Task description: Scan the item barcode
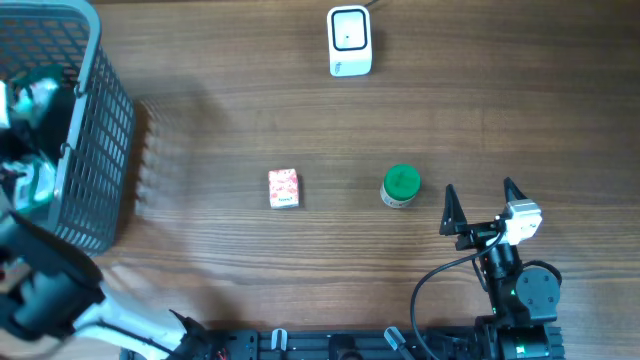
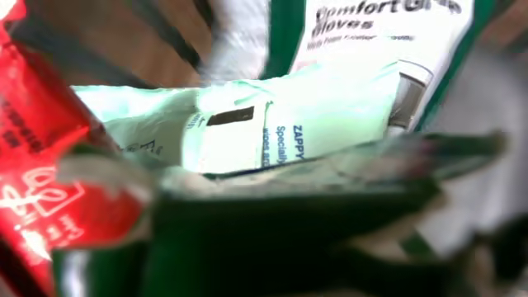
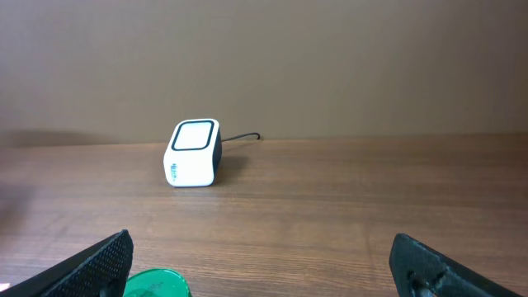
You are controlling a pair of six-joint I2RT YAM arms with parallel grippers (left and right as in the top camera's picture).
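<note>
My left arm [image 1: 45, 285] reaches into the grey mesh basket [image 1: 95, 150] at the far left, and its gripper is buried among the packets there. The left wrist view shows a light green packet with a white label [image 2: 272, 124], a red packet [image 2: 41, 165], a white gloves pack [image 2: 388, 33] and a blurred dark green pack [image 2: 289, 239] pressed against the camera. The jaws are shut; what lies between them is hidden. The white barcode scanner [image 1: 349, 41] [image 3: 194, 153] stands at the back. My right gripper [image 1: 483, 205] [image 3: 264, 264] rests open and holds nothing.
A small pink box [image 1: 284, 188] lies mid-table. A green-lidded jar [image 1: 401, 185] [image 3: 157, 283] stands just left of the right gripper's left finger. The scanner's cable runs off the far edge.
</note>
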